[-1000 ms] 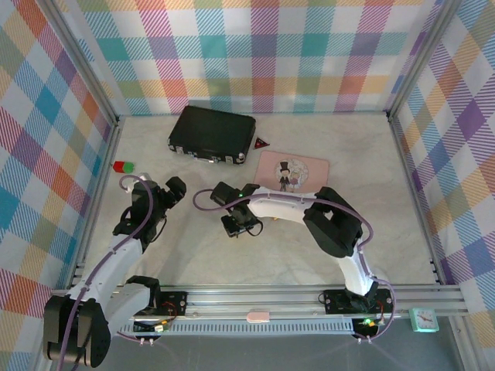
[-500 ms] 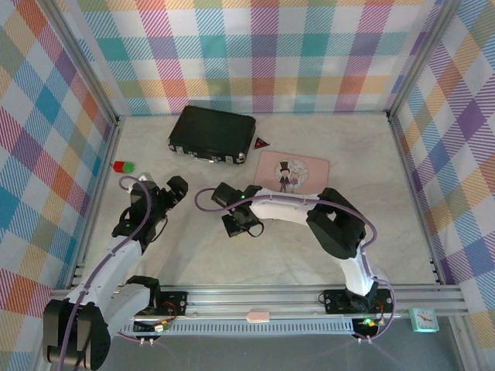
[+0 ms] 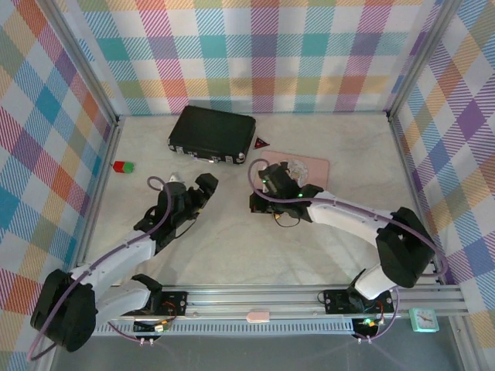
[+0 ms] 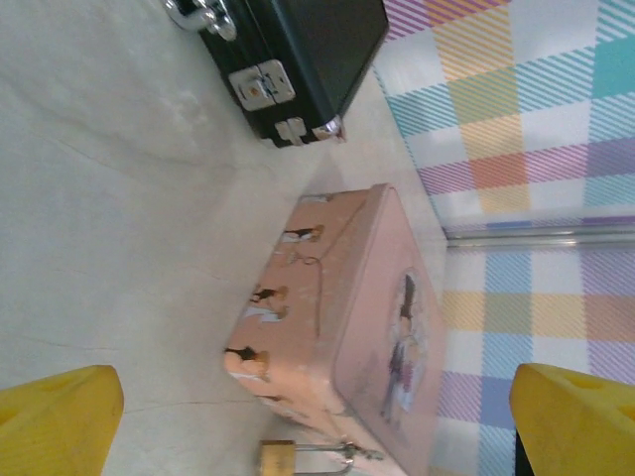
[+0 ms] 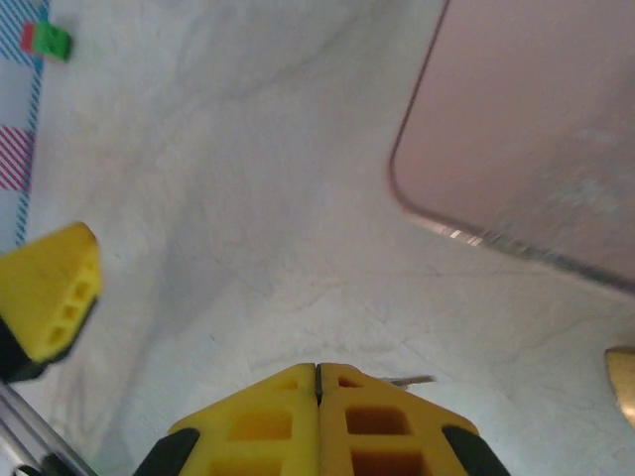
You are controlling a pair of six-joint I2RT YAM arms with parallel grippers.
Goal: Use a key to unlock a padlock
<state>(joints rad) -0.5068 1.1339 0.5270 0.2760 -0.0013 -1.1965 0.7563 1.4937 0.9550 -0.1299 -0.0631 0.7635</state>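
The right gripper (image 5: pixel 317 369) is squeezed tight shut. Its two yellow fingertips (image 5: pixel 377 421) are pressed together. A thin grey bit is seen poking out from them on the right side. That is the key (image 5: pixel 412 380), and it is pinched by this gripper. The pale table (image 5: pixel 248 198) is seen under it.

The padlock (image 4: pixel 278 458) is small and gold. In the left wrist view it is found at the very bottom, just beside the near corner of the pink box (image 4: pixel 347 327). Its silver loop is stretched along that corner. Whether the box is touched by it cannot be told. In the right wrist view a bit of the padlock (image 5: pixel 623 382) is seen at the right edge. It is near the key but apart from it.

The left gripper (image 4: pixel 316 397) is spread wide open, and nothing is held in it. Its yellow fingers (image 4: pixel 60 421) are seen far apart at the two bottom corners.

From above, the right gripper (image 3: pixel 261 202) is found at the left end of the pink box (image 3: pixel 313 165). The left gripper (image 3: pixel 203 188) is placed near it, on its left side.

A black case (image 3: pixel 213 133) is laid at the back of the table (image 3: pixel 232 247). A red triangle (image 3: pixel 261 143) is seen just beside its right end. A red and green block (image 3: pixel 122 166) is set by the left wall.
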